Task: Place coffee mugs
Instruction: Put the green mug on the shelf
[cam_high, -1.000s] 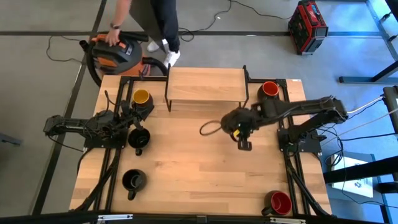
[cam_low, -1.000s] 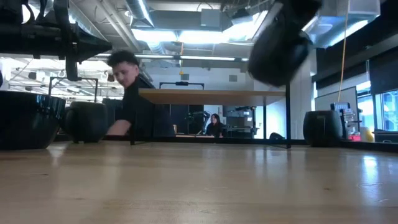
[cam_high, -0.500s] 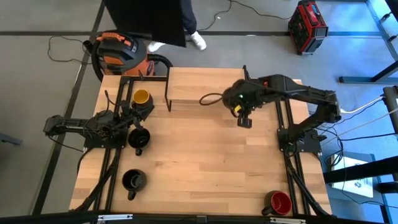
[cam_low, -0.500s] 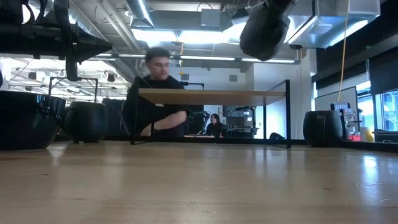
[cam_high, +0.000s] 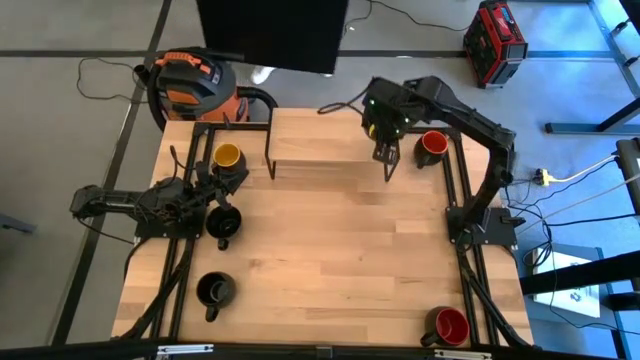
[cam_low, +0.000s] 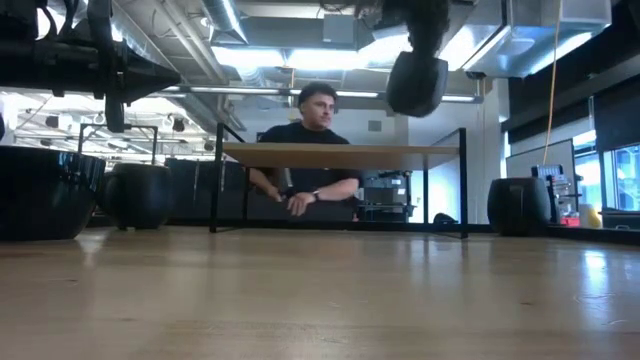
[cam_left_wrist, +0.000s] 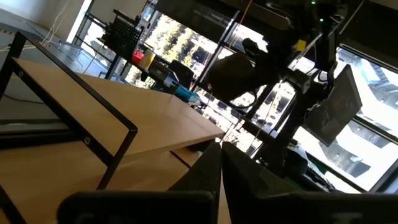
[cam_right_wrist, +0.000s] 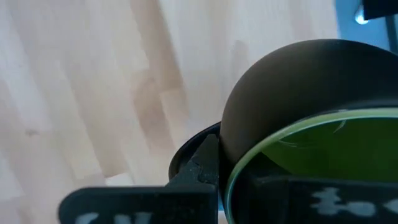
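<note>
My right gripper (cam_high: 386, 152) is raised above the right end of the wooden shelf (cam_high: 320, 140) and is shut on a black mug with a green inside (cam_right_wrist: 298, 93). In the low view that green mug (cam_low: 417, 84) hangs high above the shelf top. A yellow-inside mug (cam_high: 228, 157), two black mugs (cam_high: 224, 220) (cam_high: 215, 290) and two red-inside mugs (cam_high: 432, 143) (cam_high: 450, 325) stand on their bases on the table. My left gripper (cam_high: 212, 196) waits shut at the table's left side, between the yellow mug and a black one. My right gripper holds the green mug by its wall at the rim (cam_right_wrist: 233, 168). One finger (cam_right_wrist: 199, 165) lies against the black outside; the other seems to reach inside, over the green. The mug is lifted clear, tilted only a little, its mouth toward the wrist camera.
The shelf stands on a black frame at the table's far edge (cam_low: 340, 155). A person (cam_low: 315, 150) stands just behind that edge. An orange shop vacuum (cam_high: 190, 80) sits on the floor at the far left. Bare tabletop lies in the middle (cam_high: 330, 260).
My right gripper has carried the green mug from over the table's middle up and toward the far edge, ending above the shelf's right end, and has turned only a little, its fingers still pointing mostly down. The person has walked from the vacuum to behind the shelf.
</note>
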